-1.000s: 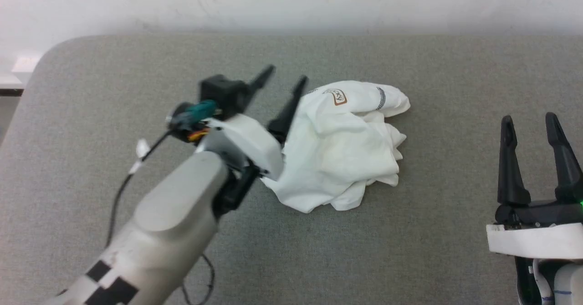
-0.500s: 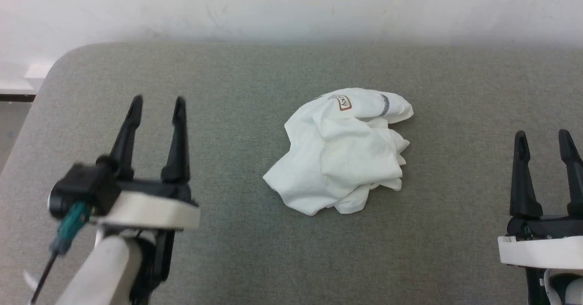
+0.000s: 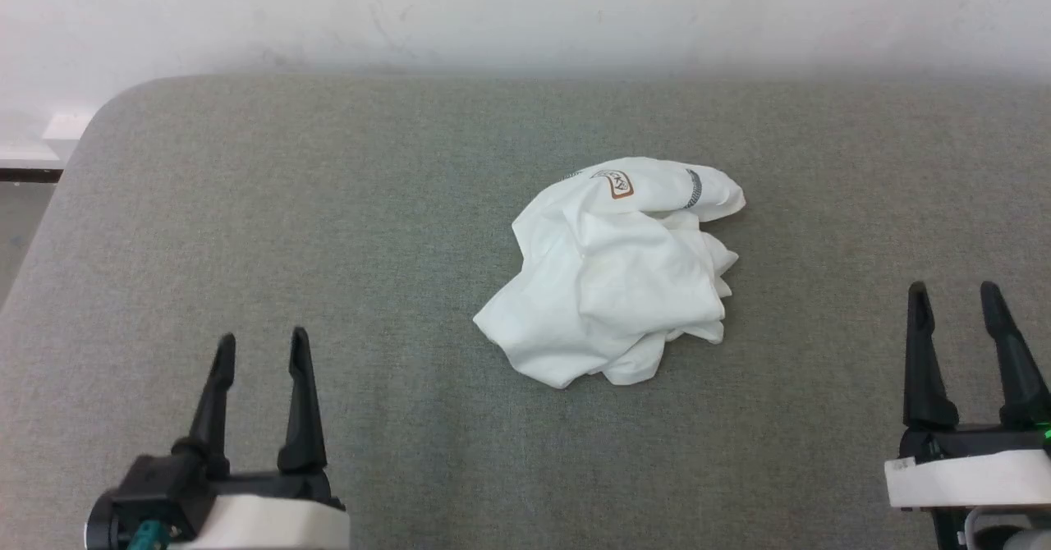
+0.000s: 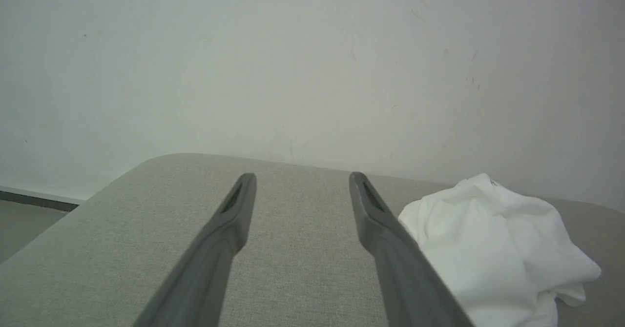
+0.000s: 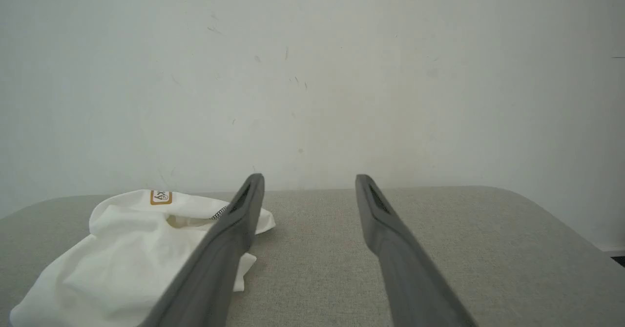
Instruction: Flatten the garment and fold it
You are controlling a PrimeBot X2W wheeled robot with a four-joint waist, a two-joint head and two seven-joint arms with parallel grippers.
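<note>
The garment (image 3: 620, 275) is a white shirt lying crumpled in a heap at the middle of the grey padded table (image 3: 328, 205), its brown-bordered patch and a dark zigzag seam showing at its far edge. My left gripper (image 3: 263, 345) stands open at the lower left, well clear of the heap. At the lower right my right gripper (image 3: 952, 291) is open too, with nothing between its fingers. In the left wrist view the garment (image 4: 493, 249) lies to the right of my left gripper (image 4: 300, 178). In the right wrist view the garment (image 5: 132, 254) lies left of my right gripper (image 5: 307, 178).
A white wall (image 3: 525, 8) rises just behind the table's far edge. The table's rounded far-left corner (image 3: 107, 111) drops off to the floor (image 3: 16, 222). Bare grey padding lies on all sides of the heap.
My left gripper has pulled back from the garment's left side to the lower left, open and empty. The right gripper has sunk a little lower in the picture. The heap lies as before.
</note>
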